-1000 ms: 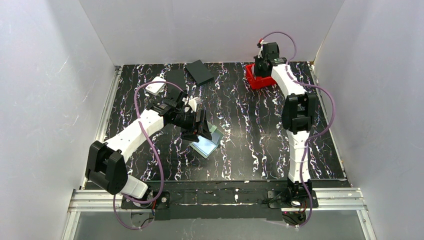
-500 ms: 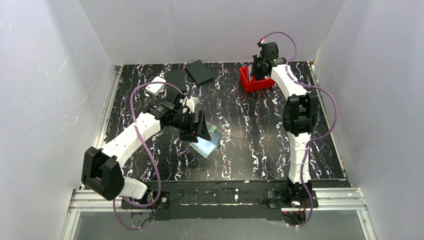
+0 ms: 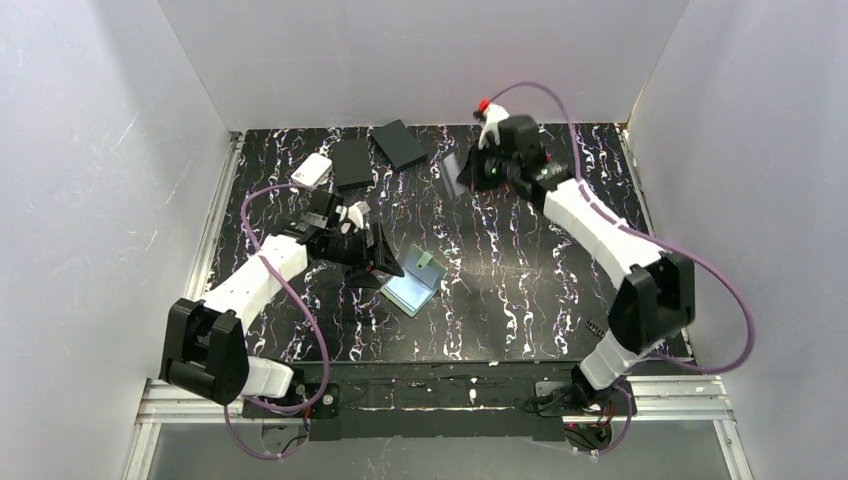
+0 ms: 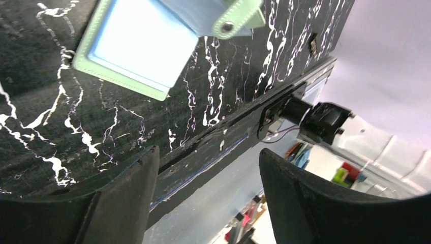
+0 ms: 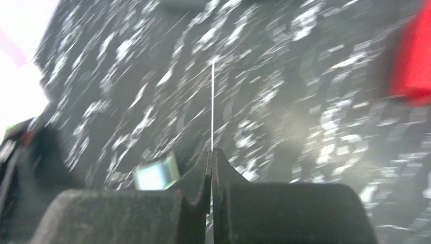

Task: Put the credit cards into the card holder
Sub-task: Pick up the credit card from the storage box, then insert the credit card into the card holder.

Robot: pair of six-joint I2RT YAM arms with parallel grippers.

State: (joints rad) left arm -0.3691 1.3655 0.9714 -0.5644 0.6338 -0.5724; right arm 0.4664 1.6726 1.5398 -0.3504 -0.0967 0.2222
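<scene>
A thin credit card (image 5: 212, 101) is pinched edge-on by the right end effector (image 5: 211, 152). The left end effector (image 4: 208, 152) is spread, empty, near the opened card holder (image 4: 137, 46).

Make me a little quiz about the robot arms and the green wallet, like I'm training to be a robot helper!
1. True or false: the card holder lies open on the table.
2. Fill in the blank: the left gripper has its jaws ____.
3. What is the right gripper pinching? A) a credit card B) the card holder C) nothing

Key: 1 true; 2 open; 3 A.
</scene>
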